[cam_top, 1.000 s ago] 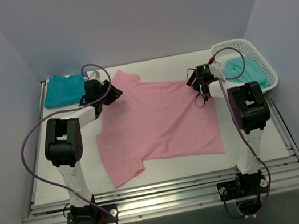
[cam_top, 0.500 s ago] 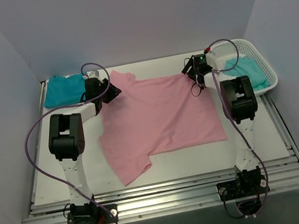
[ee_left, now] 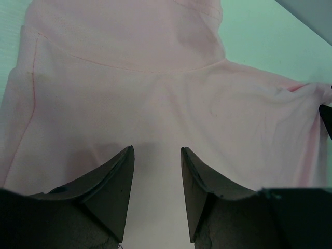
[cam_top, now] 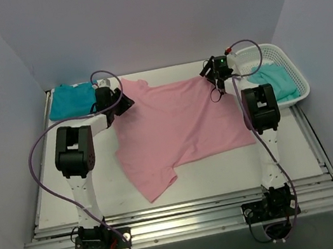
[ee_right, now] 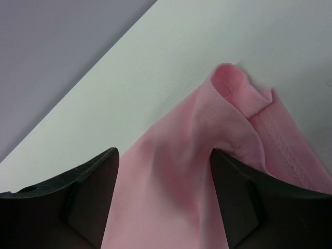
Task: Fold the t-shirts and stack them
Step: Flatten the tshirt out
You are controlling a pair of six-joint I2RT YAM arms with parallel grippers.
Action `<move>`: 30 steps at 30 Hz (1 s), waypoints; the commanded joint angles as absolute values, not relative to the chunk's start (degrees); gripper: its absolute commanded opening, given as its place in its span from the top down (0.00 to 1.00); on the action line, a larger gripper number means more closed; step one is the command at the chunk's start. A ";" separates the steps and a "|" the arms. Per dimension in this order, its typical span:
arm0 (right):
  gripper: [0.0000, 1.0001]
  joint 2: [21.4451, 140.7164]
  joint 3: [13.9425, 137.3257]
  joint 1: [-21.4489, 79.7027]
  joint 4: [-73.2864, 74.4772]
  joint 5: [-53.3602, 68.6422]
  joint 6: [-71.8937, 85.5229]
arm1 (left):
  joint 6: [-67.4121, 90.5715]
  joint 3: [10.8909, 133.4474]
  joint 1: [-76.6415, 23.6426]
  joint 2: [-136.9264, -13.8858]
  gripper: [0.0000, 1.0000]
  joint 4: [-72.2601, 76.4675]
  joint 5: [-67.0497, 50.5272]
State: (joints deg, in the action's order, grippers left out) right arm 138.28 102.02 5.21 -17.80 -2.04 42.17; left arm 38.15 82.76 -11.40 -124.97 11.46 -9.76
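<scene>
At the bottom of the top view, the arm bases [cam_top: 103,239] are fixed to the near edge of the white table [cam_top: 226,172]. The pink t-shirt [cam_top: 179,122] is spread flat across the middle of the table, with one flap reaching toward the lower left. Its far edge is stretched between the two grippers.

The left gripper [cam_top: 125,101] is set on the upper-left corner of the shirt. In its wrist view the fingers are only narrowly parted, and pink cloth lies beneath them. The right gripper [cam_top: 210,79] is set on the upper-right corner. Its fingers are held wider apart, and a bunched fold of the same shirt lies beneath them.

In the upper left of the frame, a folded deep teal t-shirt [cam_top: 70,100] is laid on the table. In the upper right, a mint t-shirt [cam_top: 272,75] is seen lying inside a white basket [cam_top: 298,75].
</scene>
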 commanded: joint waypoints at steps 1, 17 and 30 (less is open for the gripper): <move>0.33 137.91 97.67 4.92 -12.39 -1.66 42.45 | 36.39 85.69 -10.90 -124.80 0.50 11.17 -8.27; 0.30 106.02 78.49 7.82 -16.87 -8.70 39.29 | 36.56 99.39 -10.20 -133.59 0.50 -1.91 -3.08; 0.24 98.53 75.94 10.55 -14.94 -11.25 36.30 | 37.97 109.94 -8.88 -140.45 0.50 -6.59 -2.63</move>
